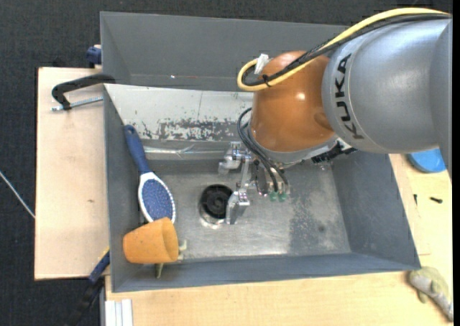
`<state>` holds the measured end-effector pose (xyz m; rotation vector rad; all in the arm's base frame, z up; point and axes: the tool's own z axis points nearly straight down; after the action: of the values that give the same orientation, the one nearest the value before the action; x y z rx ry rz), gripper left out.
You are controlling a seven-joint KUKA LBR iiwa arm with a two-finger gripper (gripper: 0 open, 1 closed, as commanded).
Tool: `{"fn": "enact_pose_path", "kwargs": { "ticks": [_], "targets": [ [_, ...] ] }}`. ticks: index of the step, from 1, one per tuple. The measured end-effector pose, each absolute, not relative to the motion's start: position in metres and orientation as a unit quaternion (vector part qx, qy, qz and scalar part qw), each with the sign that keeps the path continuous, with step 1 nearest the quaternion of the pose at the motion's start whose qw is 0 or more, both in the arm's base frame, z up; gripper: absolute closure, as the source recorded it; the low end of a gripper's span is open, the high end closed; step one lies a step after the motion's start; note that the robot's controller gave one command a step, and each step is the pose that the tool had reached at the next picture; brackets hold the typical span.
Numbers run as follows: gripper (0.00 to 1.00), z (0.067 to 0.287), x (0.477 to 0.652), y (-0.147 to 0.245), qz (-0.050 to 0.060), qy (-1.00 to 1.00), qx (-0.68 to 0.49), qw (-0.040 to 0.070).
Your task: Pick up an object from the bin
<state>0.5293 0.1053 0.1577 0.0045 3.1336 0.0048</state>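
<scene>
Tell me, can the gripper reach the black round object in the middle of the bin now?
Probably yes. The gripper hangs just beside the black round object, nothing lies on it, and the blue hairbrush and orange cup lie apart toward the left.

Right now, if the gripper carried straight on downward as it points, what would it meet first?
Probably the small black round object beside the gripper, else the grey metal bin's bare floor; depth is unclear.
</scene>
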Motion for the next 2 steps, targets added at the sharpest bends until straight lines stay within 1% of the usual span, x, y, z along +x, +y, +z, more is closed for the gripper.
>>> {"fn": "enact_pose_path", "kwargs": {
  "ticks": [1,2],
  "targets": [
    [0.00,0.0870,0.5294,0.1087,0.003,1.000,0.013,0.012],
    [1.00,0.0861,0.5262,0.1085,0.002,1.000,0.012,0.006]
  ]
}}
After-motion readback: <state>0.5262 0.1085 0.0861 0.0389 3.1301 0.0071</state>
